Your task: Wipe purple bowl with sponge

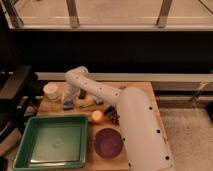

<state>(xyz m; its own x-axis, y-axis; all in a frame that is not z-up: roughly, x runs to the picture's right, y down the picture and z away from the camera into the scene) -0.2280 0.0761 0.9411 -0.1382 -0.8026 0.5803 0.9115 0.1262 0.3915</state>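
My tool [69,96] is down at the far left of the table [135,86], right over the blue sponge [67,104] and beside a white cup [51,91]; I cannot tell whether it is open or closed. The purple bowl [108,142] sits near the front, between the green tray [50,119] and my arm [140,130]

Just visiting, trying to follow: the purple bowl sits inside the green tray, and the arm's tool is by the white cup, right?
Not quite: the camera view shows the purple bowl on the table beside the green tray, to its right, not inside. The tool is indeed by the white cup.
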